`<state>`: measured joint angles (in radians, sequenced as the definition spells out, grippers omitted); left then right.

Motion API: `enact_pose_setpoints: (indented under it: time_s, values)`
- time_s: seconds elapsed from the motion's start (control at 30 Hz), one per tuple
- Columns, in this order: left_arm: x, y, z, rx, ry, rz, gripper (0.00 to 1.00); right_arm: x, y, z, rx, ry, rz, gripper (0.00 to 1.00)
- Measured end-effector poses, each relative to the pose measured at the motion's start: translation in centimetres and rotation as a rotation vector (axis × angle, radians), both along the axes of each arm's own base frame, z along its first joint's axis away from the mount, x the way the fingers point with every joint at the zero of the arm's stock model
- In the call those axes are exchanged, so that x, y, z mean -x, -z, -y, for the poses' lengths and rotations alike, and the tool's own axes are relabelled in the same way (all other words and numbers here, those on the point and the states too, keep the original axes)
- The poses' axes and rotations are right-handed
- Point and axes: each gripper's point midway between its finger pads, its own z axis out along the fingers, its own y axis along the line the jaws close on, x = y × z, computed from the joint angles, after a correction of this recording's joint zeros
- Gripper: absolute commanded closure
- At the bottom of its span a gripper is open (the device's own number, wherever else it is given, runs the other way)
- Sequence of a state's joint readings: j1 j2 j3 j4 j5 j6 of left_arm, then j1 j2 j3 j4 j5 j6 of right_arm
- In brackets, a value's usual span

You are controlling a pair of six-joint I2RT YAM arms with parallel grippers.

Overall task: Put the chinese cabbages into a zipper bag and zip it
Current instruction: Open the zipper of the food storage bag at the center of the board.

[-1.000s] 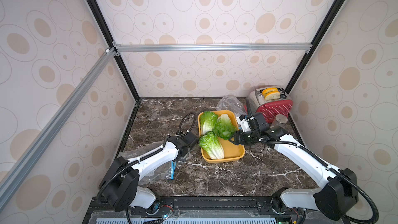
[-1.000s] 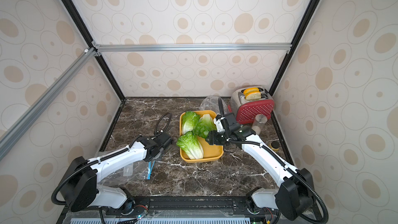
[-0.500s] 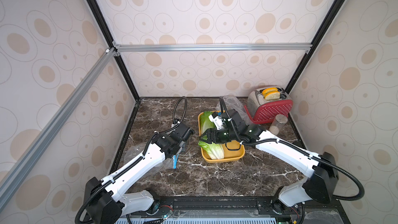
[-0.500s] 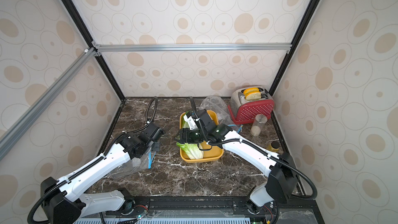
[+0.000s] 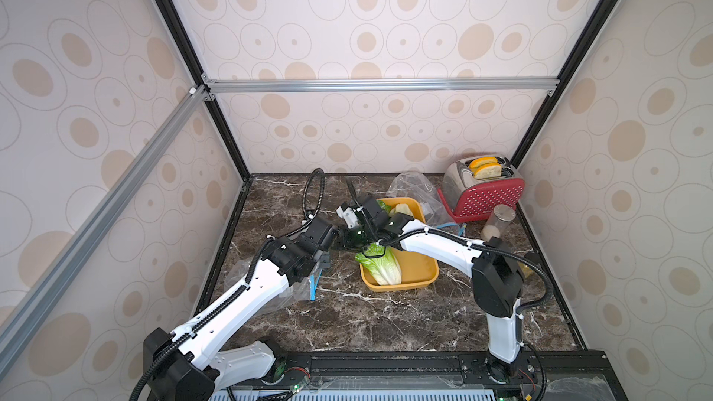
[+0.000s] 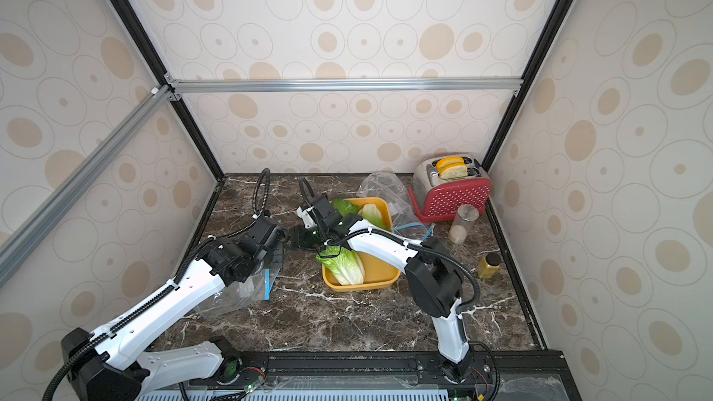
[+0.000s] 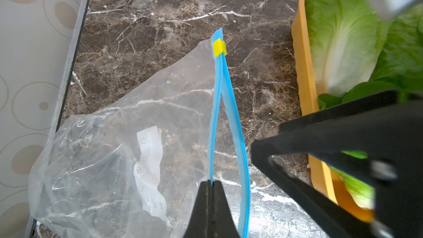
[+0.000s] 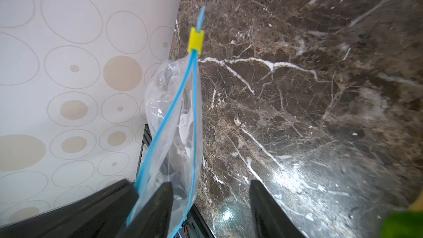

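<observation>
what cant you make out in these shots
- chinese cabbages: the right arm crosses the yellow tray in both top views, so their count is unsure
- right end effector: fingers cut off by the frame edge in the right wrist view; contact with the zipper bag unclear
- bag label: print too small in the left wrist view
- green blur at the right wrist view's edge: out of focus, unidentifiable

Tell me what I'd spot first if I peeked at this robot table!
The bright green chinese cabbages pop out first, lying in a yellow tray in the middle of the dark marble table. Next comes the red toaster with toast sticking up, in the back right corner. Beside the tray, the left gripper pinches the blue edge of a clear zipper bag.
</observation>
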<state>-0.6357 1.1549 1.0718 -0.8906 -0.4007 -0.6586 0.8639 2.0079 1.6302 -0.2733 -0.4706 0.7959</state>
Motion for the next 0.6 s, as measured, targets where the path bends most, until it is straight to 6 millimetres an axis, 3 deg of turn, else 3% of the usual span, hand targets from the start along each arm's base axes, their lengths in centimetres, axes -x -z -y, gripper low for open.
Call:
enact_pose_setpoints:
  time_s: [0.17, 0.3, 0.4, 0.57, 0.6]
  values:
    - [-0.2, 0.0, 0.0, 0.016, -0.005, 0.006, 1.0, -0.1, 1.4, -1.5, -0.004, -0.015, -0.029, 0.56]
    - [-0.1, 0.5, -0.2, 0.017, -0.009, -0.004, 1.0, 0.0, 1.6, -2.7, -0.017, -0.031, -0.036, 0.71]
    - [0.0, 0.8, -0.3, 0.014, -0.013, -0.012, 1.0, 0.2, 1.6, -3.1, -0.024, -0.035, -0.037, 0.88]
    - [0.2, 1.4, -0.5, 0.014, -0.014, -0.029, 1.0, 0.2, 1.5, -3.2, -0.025, -0.033, -0.032, 1.0]
    - [0.3, 1.6, -0.5, 0.016, -0.012, -0.034, 0.93, 0.2, 1.5, -3.2, -0.025, -0.033, -0.03, 1.0]
